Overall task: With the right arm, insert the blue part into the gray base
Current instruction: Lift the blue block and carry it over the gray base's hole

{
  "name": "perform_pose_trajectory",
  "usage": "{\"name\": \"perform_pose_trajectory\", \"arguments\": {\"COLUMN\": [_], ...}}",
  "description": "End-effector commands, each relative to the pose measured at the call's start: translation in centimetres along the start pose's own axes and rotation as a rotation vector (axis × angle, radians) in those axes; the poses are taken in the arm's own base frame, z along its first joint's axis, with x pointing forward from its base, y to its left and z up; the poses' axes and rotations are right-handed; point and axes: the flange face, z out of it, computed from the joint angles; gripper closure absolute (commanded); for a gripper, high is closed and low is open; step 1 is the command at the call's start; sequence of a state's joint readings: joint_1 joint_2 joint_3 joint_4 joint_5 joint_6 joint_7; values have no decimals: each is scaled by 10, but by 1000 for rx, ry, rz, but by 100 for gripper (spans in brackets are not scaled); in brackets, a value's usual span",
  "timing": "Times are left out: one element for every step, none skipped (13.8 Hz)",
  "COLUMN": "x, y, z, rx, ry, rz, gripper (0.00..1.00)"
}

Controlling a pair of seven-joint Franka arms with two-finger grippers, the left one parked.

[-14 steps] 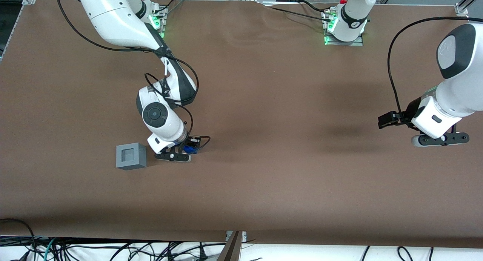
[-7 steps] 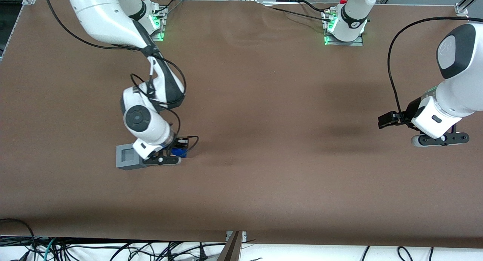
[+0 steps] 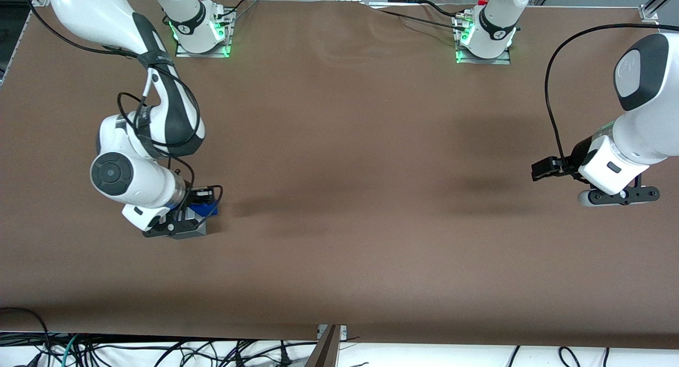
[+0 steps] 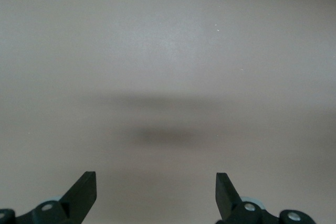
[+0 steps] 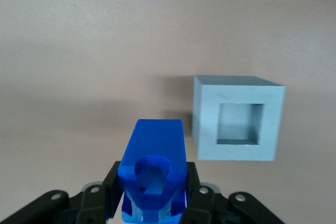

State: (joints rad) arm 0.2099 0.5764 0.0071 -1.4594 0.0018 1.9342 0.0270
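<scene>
Your right arm's gripper point(image 5: 153, 203) hangs above the gray base point(image 5: 239, 118), its jaws clenched on the blue part point(image 5: 155, 169). The part is held clear of the base's square recess point(image 5: 239, 124), off beside it, over the brown worktop point(image 3: 371, 144).

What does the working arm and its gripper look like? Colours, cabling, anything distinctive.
The right arm has glossy white links, black joint shells and a round black cap on the wrist housing. Thin black cables loop along the forearm down to the gripper, a slim black open frame with pale rivets, above the gray base. Green lights glow at its mount.
</scene>
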Motion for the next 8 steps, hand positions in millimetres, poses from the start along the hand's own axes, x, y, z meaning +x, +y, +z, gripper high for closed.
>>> {"name": "perform_pose_trajectory", "arguments": {"x": [-2, -2, -3, -4, -6, -6, -5, -1], "y": [27, 34, 38, 38, 38, 38, 39, 39], "z": [-15, -18, -18, -20, -19, -18, -19, -19], "rx": [17, 19, 22, 22, 21, 20, 18, 17], "ry": [-23, -35, -53, -64, -78, -86, -88, -95], "rz": [-48, -44, -38, -39, -40, -43, -46, -47], "gripper": [58, 63, 71, 76, 79, 81, 81, 81]}}
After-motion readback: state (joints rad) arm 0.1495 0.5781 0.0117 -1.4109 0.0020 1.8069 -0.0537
